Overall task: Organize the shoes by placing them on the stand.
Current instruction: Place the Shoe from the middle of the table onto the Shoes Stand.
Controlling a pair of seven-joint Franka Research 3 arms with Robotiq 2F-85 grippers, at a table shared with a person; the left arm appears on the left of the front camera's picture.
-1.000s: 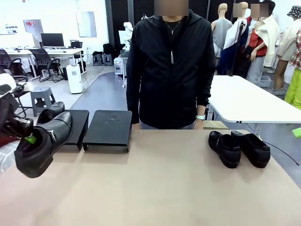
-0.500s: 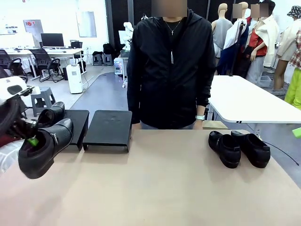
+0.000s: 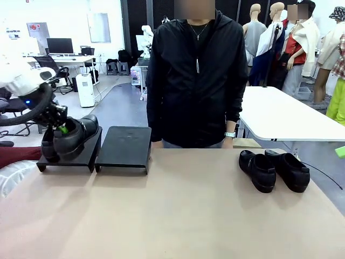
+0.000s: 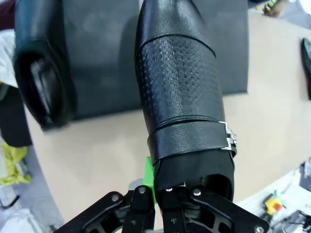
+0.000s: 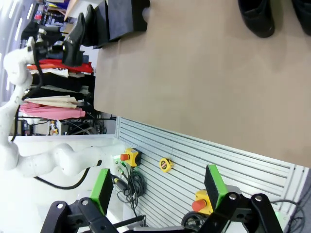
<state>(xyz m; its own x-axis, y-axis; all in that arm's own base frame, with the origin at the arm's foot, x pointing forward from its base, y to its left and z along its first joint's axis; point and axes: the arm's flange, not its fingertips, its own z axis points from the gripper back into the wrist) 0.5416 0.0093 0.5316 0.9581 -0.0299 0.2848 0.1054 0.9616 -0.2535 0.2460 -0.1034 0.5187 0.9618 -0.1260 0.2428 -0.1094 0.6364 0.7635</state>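
Observation:
My left gripper (image 3: 63, 129) is shut on the heel opening of a glossy black shoe (image 3: 78, 135) and holds it toe-forward just over the left black stand (image 3: 75, 157). In the left wrist view the held shoe (image 4: 180, 97) hangs over the stand's dark top (image 4: 107, 53), clamped at the rear by my left gripper (image 4: 155, 191). A second shoe (image 4: 43, 82) lies on that stand beside it. Two more shoes (image 3: 259, 170) (image 3: 291, 171) sit side by side on the table at the right. My right gripper (image 5: 158, 187) stands open and holds nothing, off the table's near edge.
A second black stand (image 3: 125, 147) with nothing on it sits right of the first. A person in a black jacket (image 3: 194, 75) stands at the far edge behind the stands. The brown table (image 3: 178, 216) is bare across the middle and front. A thin cable (image 3: 323, 175) runs past the right shoes.
My left arm has carried the shoe away from the front left edge to over the left stand, beside the shoe lying there. The right arm and the two right shoes have not moved.

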